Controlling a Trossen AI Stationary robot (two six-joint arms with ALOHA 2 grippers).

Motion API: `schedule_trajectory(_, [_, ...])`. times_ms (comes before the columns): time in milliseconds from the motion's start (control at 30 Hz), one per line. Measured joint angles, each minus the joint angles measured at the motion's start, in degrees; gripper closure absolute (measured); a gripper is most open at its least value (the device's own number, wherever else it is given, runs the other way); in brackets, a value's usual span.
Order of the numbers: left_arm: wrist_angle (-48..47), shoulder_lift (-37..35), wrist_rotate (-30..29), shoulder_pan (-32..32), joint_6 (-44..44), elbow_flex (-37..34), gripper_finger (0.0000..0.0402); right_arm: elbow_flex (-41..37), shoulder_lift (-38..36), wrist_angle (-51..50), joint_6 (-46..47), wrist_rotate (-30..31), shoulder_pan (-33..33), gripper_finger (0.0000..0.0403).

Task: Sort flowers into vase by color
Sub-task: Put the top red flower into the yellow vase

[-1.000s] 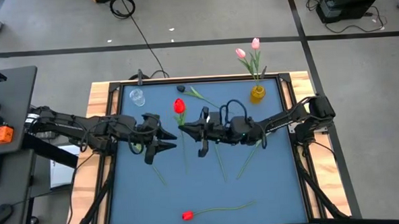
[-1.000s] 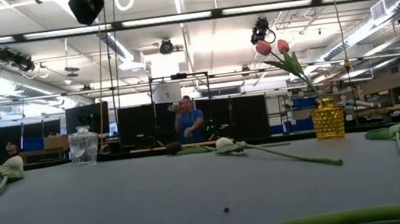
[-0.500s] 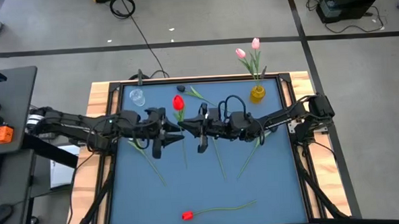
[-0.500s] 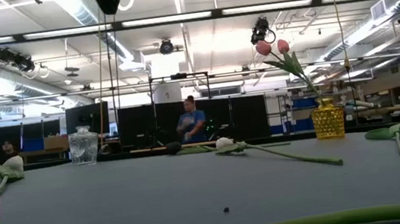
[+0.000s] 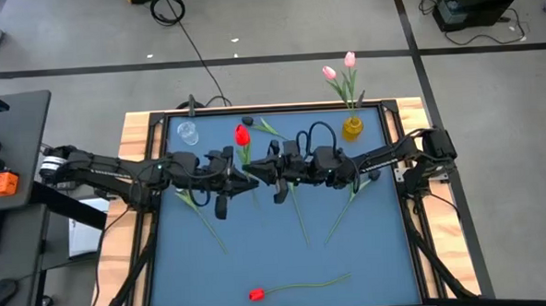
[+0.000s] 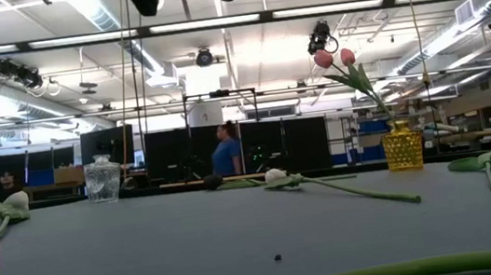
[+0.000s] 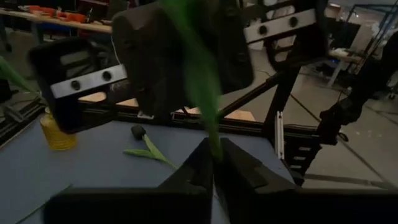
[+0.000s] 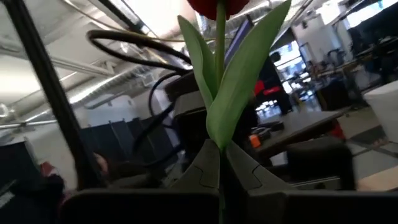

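A red tulip (image 5: 243, 135) with a green stem and leaves is held up over the middle of the table, between my two arms. My left gripper (image 5: 243, 178) and my right gripper (image 5: 259, 175) meet tip to tip at its stem, both shut on it. A yellow vase (image 5: 352, 127) at the far right holds two pink tulips (image 5: 339, 67). A clear glass vase (image 5: 188, 133) stands at the far left. A second red tulip (image 5: 257, 294) lies at the near edge, a dark one (image 5: 249, 122) at the far edge. My left gripper pinches the red tulip's green stem (image 7: 213, 142) between its two fingers, coming level from the table's left, fingers across the stem. My right gripper pinches the stem just below the leaves (image 8: 220, 148), coming level from the table's right, fingers across it. The head (image 8: 219, 5) stands beyond the fingers, and the tulip is clear of the table.
Several loose tulips lie on the blue mat, their stems (image 5: 300, 216) slanting toward the near edge under and beside the arms. A white tulip (image 6: 276, 177) lies mid-table. A person (image 6: 226, 154) walks in the room behind the table.
My left gripper has gone toward the table's right, up to the red tulip's stem, and has shut on it. My right gripper has kept its hold, and the tulip's head has shifted a little toward the far edge.
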Motion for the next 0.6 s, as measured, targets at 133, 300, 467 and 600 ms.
schedule_trajectory(133, [-1.6,0.0,0.3,0.0,0.9,0.0,0.0393,0.0,0.0,-0.6,5.7,-1.9,-0.6,0.0396])
schedule_trajectory(300, [-8.5,-0.1,1.9,-0.4,0.7,0.1,0.0387,0.0,0.1,-5.8,14.1,-3.6,-0.9,0.0396])
schedule_trajectory(467, [-14.9,0.0,2.7,-0.5,-2.5,0.1,0.0386,0.0,-0.6,-13.7,11.6,-0.4,0.0,0.0396])
schedule_trajectory(600, [-18.0,-0.1,-0.7,-0.4,-6.3,0.1,0.0362,0.0,-3.9,-20.3,4.0,13.2,2.1,0.0396])
